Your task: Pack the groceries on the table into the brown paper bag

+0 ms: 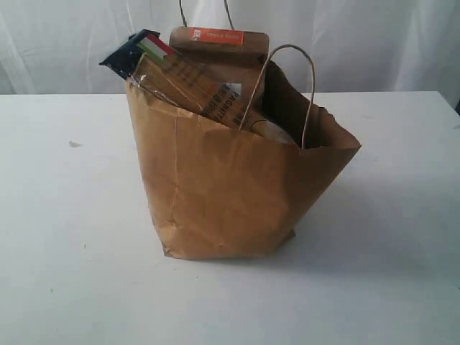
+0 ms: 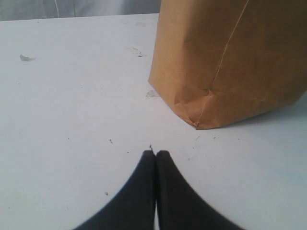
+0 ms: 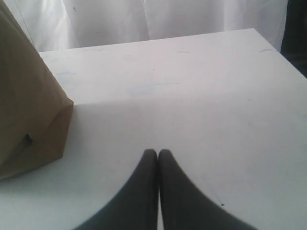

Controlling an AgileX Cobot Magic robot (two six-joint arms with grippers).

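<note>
The brown paper bag (image 1: 230, 187) stands in the middle of the white table (image 1: 65, 237), its mouth open and leaning. Out of its top stick the spaghetti pack (image 1: 180, 75) and the brown kraft pouch (image 1: 223, 54) with an orange label strip. One twisted handle (image 1: 305, 93) loops up at the front. In the left wrist view my left gripper (image 2: 156, 153) is shut and empty, low over the table, short of the bag's bottom corner (image 2: 196, 122). In the right wrist view my right gripper (image 3: 157, 152) is shut and empty, with the bag (image 3: 29, 110) off to one side. Neither gripper shows in the exterior view.
A white curtain (image 1: 359, 43) hangs behind the table. A small dark speck (image 1: 74, 144) lies on the table left of the bag. The table's far edge and corner (image 3: 254, 31) show in the right wrist view.
</note>
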